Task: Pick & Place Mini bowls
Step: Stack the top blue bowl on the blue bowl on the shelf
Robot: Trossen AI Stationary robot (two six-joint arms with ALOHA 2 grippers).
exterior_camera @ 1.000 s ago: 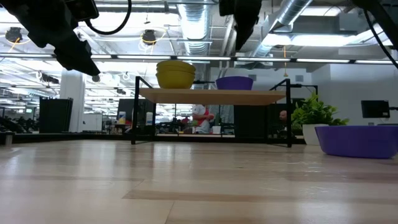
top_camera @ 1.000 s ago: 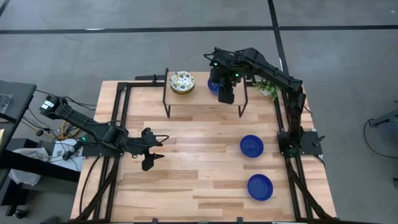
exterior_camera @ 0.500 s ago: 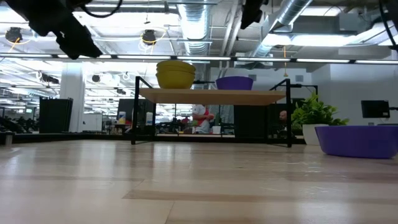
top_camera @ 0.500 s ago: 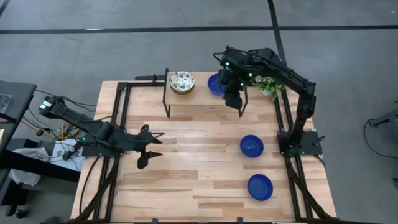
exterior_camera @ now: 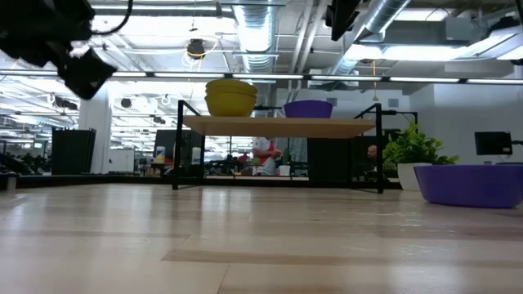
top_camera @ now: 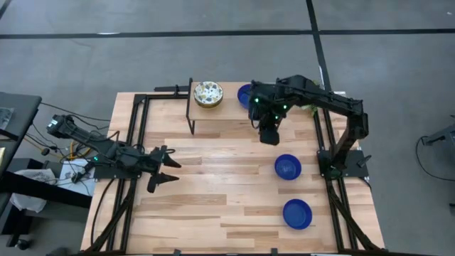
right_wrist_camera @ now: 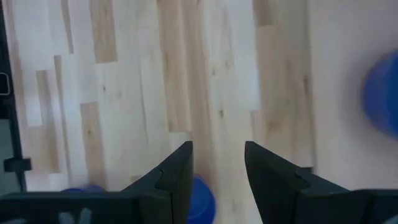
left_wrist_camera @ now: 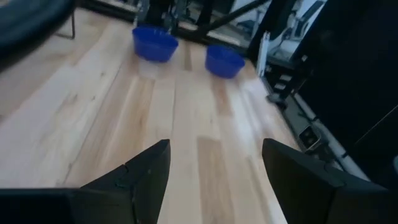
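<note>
A stack of floral bowls sits on the left part of a raised wooden shelf, with their outsides showing yellow in the low view. One blue bowl sits on the shelf's right part. Two more blue bowls rest on the table by its right edge, and both show far off in the left wrist view. My right gripper hangs open and empty, high over the table just in front of the shelf. My left gripper is open and empty over the table's left part.
The shelf stands on thin dark legs at the table's far edge. A green plant stands by the shelf's right end. Black frame rails run along the table's left and right sides. Bare wood lies between the two arms.
My right gripper has drawn back from above the blue bowl on the shelf, toward the near edge and slightly right. That bowl has stayed on the shelf. My left gripper has drifted toward the table's left edge.
</note>
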